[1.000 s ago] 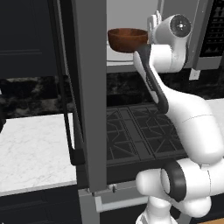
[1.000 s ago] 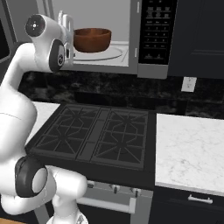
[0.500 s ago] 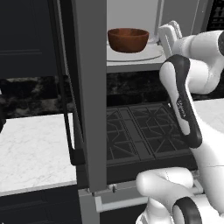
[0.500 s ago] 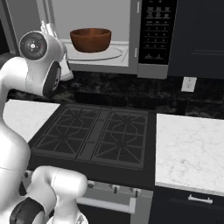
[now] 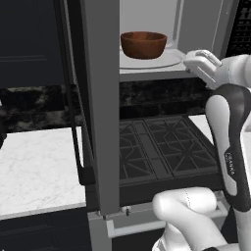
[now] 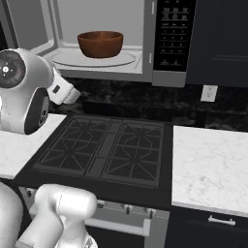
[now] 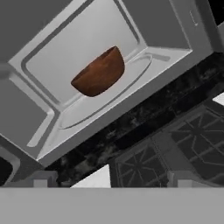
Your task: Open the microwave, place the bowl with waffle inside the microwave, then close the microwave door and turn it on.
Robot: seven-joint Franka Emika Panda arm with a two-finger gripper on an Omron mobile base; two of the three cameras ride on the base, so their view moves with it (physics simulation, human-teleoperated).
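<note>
Simulated kitchen, dark cabinets (image 5: pixel 29 44) on the far left, black speckled backsplash (image 6: pixel 145 104) running behind everything. White marble table (image 5: pixel 39 166) sits left of the stove, another marble table section (image 6: pixel 208 160) on the right side. Microwave door (image 5: pixel 100 108) hangs swung open, seen edge-on in the left base view, dark vertical bar handle (image 5: pixel 73 122) on its outer face. Black gas stove (image 6: pixel 106 152) with cast grates sits below the microwave (image 6: pixel 145 72), between the two marble tops; oven handle and small knobs along its front. Microwave cavity is pale grey, open. Bowl (image 6: pixel 100 43), reddish-brown, sits upright inside on the round turntable plate (image 6: pixel 72 59), roughly centred. Waffle can't be seen from these angles, bowl wall hides the inside. Black button panel (image 6: pixel 172 34) at the microwave's right, pale markings too small to read. Dark upper cabinet (image 6: pixel 218 38) right of it, white wall outlet (image 6: pixel 209 93) beneath. Small writing runs along the arm's dark link in the left base view, unreadable. Robot's fingers (image 5: pixel 203 61) are spread wide, released, holding nothing, just outside the cavity at the lower front edge, apart from the bowl.
</note>
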